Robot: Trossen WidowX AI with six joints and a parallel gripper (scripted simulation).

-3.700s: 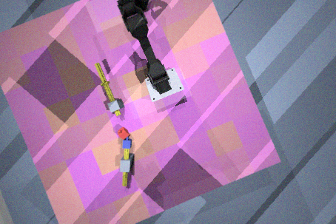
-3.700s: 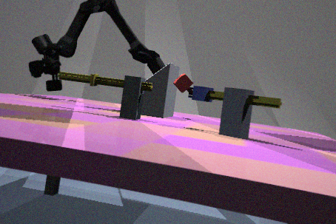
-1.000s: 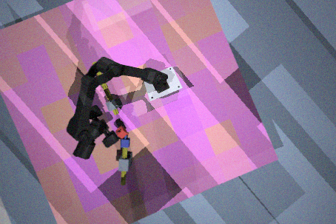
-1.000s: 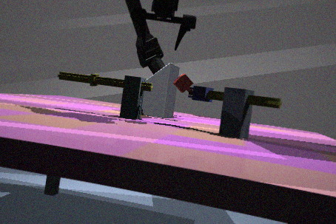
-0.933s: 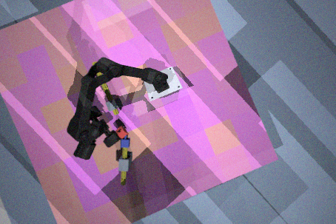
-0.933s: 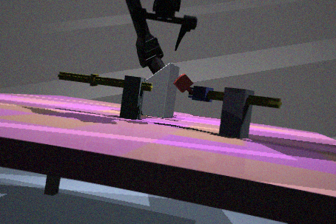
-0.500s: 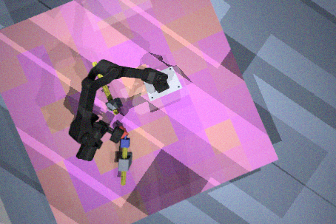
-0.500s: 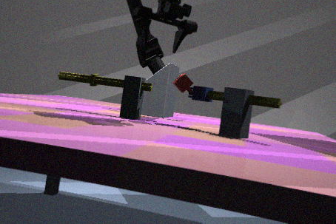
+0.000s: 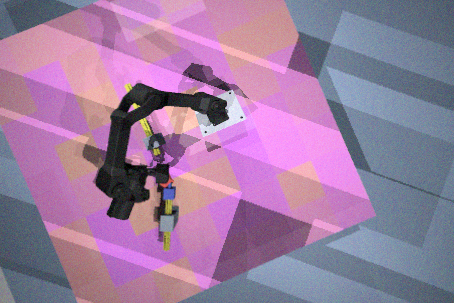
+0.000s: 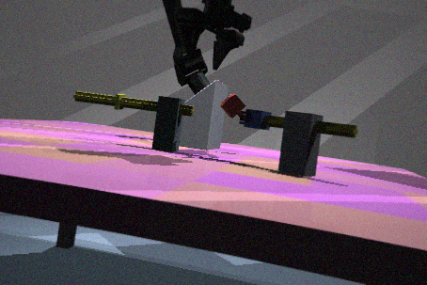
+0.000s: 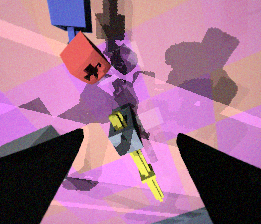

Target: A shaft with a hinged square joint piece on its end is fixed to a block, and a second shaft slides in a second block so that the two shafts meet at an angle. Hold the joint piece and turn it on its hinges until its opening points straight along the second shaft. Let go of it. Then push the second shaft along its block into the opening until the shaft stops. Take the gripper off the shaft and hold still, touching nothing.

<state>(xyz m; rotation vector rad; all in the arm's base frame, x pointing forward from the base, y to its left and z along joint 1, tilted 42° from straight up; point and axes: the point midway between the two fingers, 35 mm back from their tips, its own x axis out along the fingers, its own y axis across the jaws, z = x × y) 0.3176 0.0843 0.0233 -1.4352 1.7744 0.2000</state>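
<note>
The red joint piece point(image 9: 170, 180) point(image 10: 233, 105) point(image 11: 85, 57) sits tilted on its hinge beside the blue part point(image 9: 169, 193) point(image 10: 257, 118) point(image 11: 68, 12). The fixed yellow shaft point(image 9: 167, 241) point(image 10: 339, 128) runs through its grey block point(image 9: 167, 223) point(image 10: 301, 145). A cross-shaped opening shows in the red piece in the wrist view. The second yellow shaft point(image 9: 145, 125) point(image 10: 94, 99) point(image 11: 143, 162) lies in the other block point(image 10: 166, 123) point(image 11: 127, 140), its end apart from the red piece. My gripper point(image 11: 130, 135) is open and empty, above the gap between the blocks, touching neither shaft.
The arm's pale base plate point(image 9: 235, 124) stands beside the shafts, and its wedge-shaped mount point(image 10: 212, 126) rises behind the gap between the blocks. A collar point(image 10: 119, 102) point(image 11: 148, 176) sits on the second shaft. Dark shadows cross the patterned table top point(image 9: 320, 139).
</note>
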